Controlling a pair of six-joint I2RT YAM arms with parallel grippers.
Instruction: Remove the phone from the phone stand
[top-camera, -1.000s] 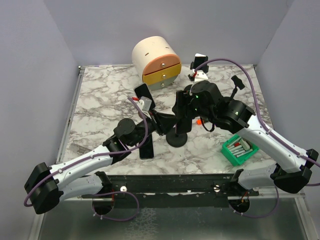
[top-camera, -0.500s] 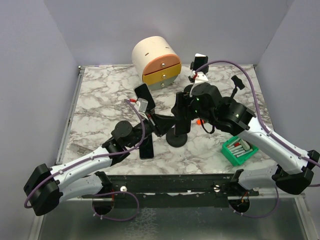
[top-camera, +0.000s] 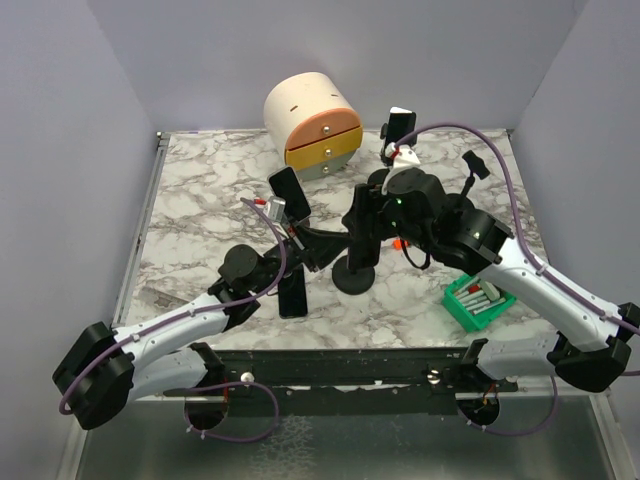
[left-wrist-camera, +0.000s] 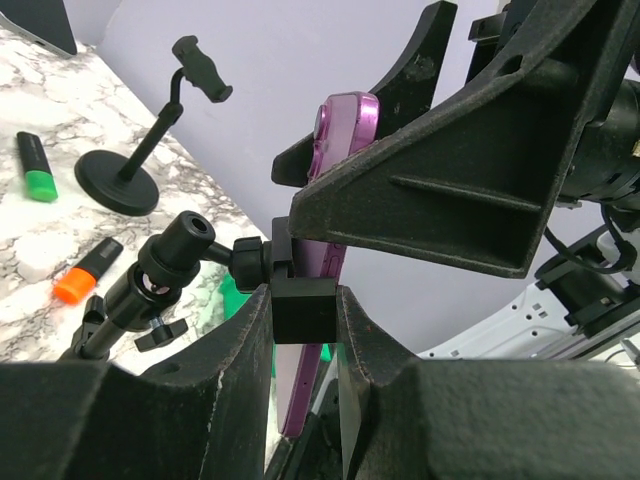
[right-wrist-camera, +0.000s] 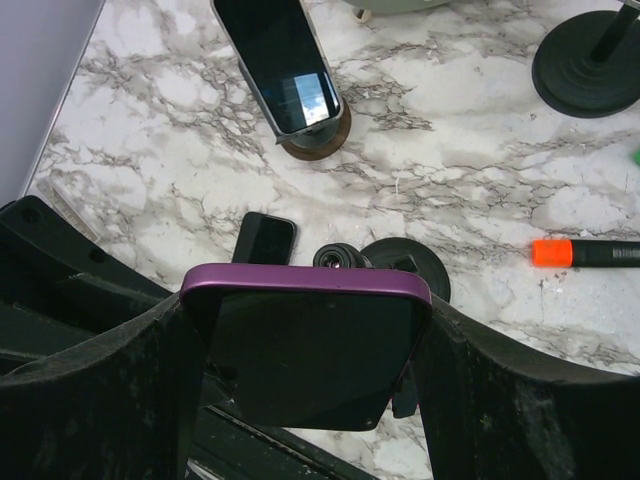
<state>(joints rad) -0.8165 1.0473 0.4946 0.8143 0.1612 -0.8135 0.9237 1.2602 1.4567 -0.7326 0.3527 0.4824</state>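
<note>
- Black right end effector: jaws set wide, one finger against each long side edge of the purple phone, holding it across its width near the top end.
- Left end effector: jaws narrow, pressed from both sides onto the black clamp block of the phone stand, right against the phone.
- Phone, position: middle of the counter, seated in the stand's clamp, raised above the stand's round black base.
- Phone, orientation: long axis close to upright with a slight lean and the short top edge uppermost. The dark face is turned to the right wrist camera; the purple edge shows to the left wrist camera.
- Counter: white marble with grey veins.
- Cream round drawer unit: orange and yellow fronts, at the back of the counter.
- Second phone: dark, propped tilted on a small round base, left of centre.
- Third phone: dark, lying flat by the left arm.
- Green tray: holds markers, near the right front edge.
- Orange-tipped marker: lying flat near the stand base.
</note>
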